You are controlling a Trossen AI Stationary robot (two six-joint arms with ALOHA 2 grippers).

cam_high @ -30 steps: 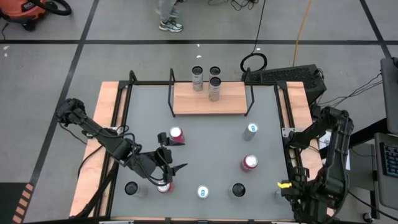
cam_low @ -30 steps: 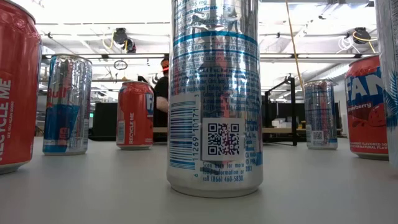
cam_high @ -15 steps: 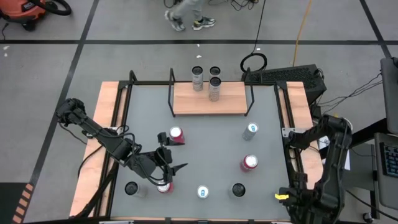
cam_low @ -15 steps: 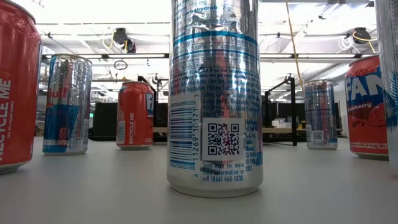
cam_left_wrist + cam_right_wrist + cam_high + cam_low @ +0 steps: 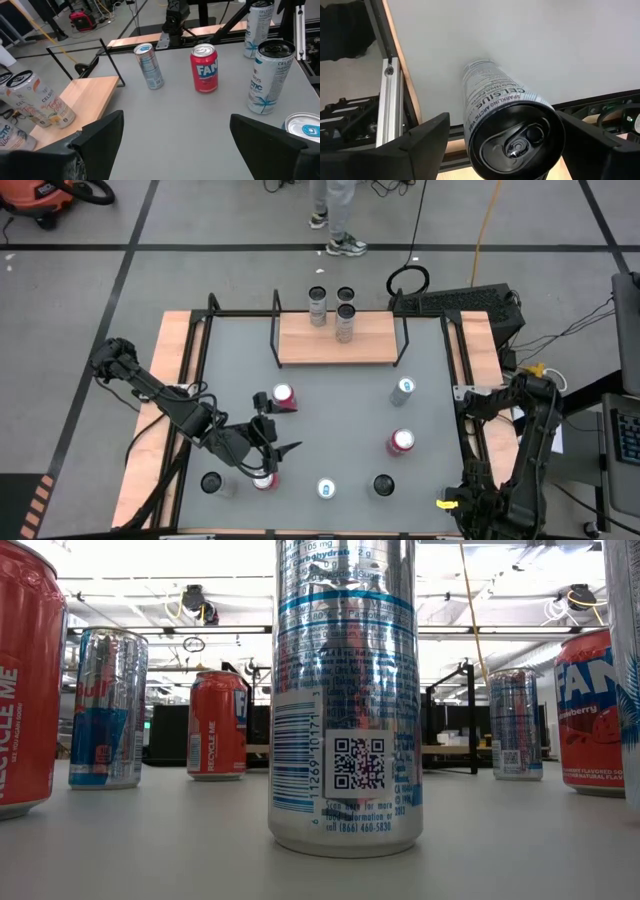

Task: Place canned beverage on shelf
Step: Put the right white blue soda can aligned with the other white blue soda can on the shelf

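The shelf (image 5: 338,352), a light-wood board with black rod frames, stands at the table's far middle and carries three cans (image 5: 345,320). Several more cans stand upright on the grey tabletop. My right gripper (image 5: 502,117) points down over a black-topped silver can (image 5: 512,127) at the near right corner. It is open, one finger on each side of the can's top with a gap to the can. In the high view the right arm (image 5: 520,470) hides that can. My left gripper (image 5: 172,130) hovers open at the near left, holding nothing, close to two red cans (image 5: 283,395).
Loose cans: a silver-blue one (image 5: 402,388), red ones (image 5: 401,442), black-topped ones (image 5: 383,485) (image 5: 211,482), and a blue-topped one (image 5: 326,488), which fills the low view (image 5: 345,690). Black rails edge the table (image 5: 455,380). A person walks on the floor beyond the far edge (image 5: 335,210).
My right arm has moved toward the table's near edge and come down over the can at the near right corner, its gripper staying open. The person beyond the far edge has walked toward the right.
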